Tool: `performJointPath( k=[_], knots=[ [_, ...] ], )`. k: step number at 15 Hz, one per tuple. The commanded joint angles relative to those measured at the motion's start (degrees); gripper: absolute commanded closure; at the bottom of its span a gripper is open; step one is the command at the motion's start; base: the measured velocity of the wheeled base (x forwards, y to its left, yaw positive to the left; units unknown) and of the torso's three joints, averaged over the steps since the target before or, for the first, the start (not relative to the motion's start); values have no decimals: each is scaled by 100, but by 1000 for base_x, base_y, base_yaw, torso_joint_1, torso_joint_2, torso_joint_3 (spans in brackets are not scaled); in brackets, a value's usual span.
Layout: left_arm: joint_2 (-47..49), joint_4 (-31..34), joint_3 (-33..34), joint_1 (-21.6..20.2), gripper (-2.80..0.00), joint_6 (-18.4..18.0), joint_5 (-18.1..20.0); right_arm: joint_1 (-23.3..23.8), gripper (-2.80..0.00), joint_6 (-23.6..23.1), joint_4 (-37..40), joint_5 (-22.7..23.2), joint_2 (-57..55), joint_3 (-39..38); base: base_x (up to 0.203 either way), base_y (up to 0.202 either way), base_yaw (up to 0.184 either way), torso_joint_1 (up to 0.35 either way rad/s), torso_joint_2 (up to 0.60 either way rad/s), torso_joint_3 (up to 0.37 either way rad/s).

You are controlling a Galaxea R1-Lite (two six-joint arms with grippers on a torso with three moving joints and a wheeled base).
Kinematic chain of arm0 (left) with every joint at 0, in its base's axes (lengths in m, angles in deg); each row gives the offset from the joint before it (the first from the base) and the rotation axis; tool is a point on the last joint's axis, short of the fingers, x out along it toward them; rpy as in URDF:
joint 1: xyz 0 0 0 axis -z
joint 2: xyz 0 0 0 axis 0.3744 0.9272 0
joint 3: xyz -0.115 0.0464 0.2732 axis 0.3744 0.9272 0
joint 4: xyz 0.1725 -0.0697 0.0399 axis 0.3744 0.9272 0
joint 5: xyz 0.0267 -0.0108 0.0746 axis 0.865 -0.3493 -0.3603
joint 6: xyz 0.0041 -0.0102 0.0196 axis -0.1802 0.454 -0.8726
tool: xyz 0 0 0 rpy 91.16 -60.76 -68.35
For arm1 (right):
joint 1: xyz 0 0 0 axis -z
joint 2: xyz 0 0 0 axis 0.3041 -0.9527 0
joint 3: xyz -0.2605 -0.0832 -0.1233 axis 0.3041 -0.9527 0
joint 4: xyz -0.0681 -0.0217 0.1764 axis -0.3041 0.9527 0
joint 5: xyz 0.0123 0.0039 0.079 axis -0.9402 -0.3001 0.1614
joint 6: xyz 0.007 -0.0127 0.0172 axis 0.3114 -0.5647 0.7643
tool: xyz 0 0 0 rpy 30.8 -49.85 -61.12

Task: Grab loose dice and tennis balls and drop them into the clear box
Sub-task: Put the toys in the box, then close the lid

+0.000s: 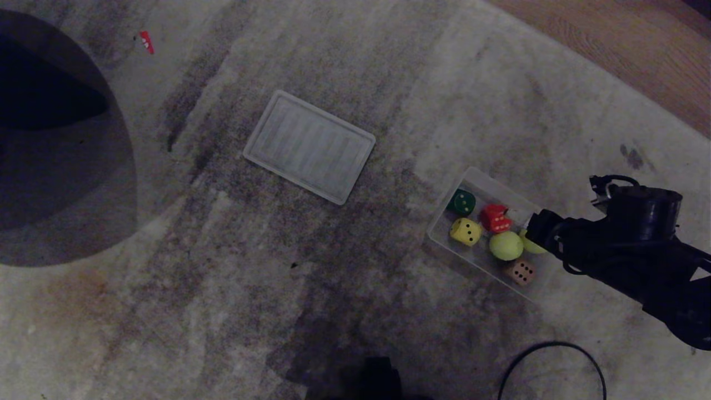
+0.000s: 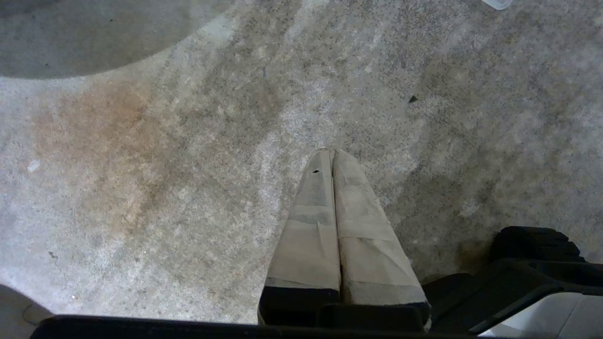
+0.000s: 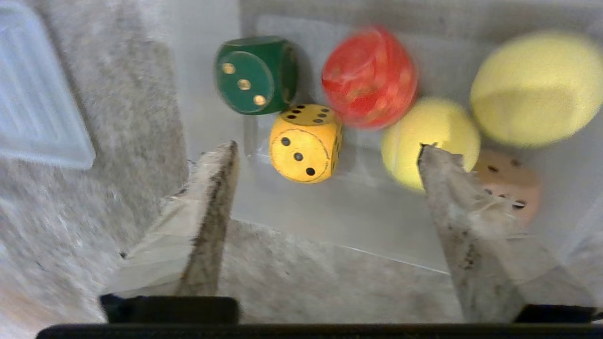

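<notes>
Right pincer (image 3: 325, 155) is spread wide over the near wall of the clear box (image 1: 444, 230), and there is nothing between its fingers (image 3: 207, 202), an empty pincer hanging above the load. The box sits on the carpet (image 1: 222, 278) at the robot's right, and it looks full of the lot: green die (image 1: 461, 202) in the far corner, red die (image 1: 494, 218) beside it, yellow die (image 1: 465, 231) just in front of the green, tan die (image 1: 520, 271) at the near end. One tennis ball (image 1: 506, 245) lies between the red and the tan die; the second tennis ball (image 1: 533, 244) is tucked half under the black arm, touching its twin. The red die is smeared in the wrist view, so I cannot say whether it has settled.

By the look of it nothing loose is left on the carpet in the head view, so I judge the job close to done. The ribbed clear panel (image 1: 309, 146) lies flat, well apart from the box.

How do these handle? The dice look hard and smooth with rounded corners, likely to squirt out of a corner grip, so take them flat face to flat face. The balls are fuzzy and springy, forgiving, best pinched across the middle. All look light.

Left pincer (image 2: 332, 157) is pressed shut, holding nothing, parked above bare carpet
</notes>
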Motion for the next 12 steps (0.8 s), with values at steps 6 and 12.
performJointPath(
  k=[6,12],
  knots=[
    [6,-1,9,-1,0,5,-2,9,0,-931,336,103,2715,-1893,0,0,0,0,0,0],
    [6,-1,9,-1,0,4,-2,185,0,-1608,3391,-24,5639,-2384,0,0,0,0,0,0]
  ],
)
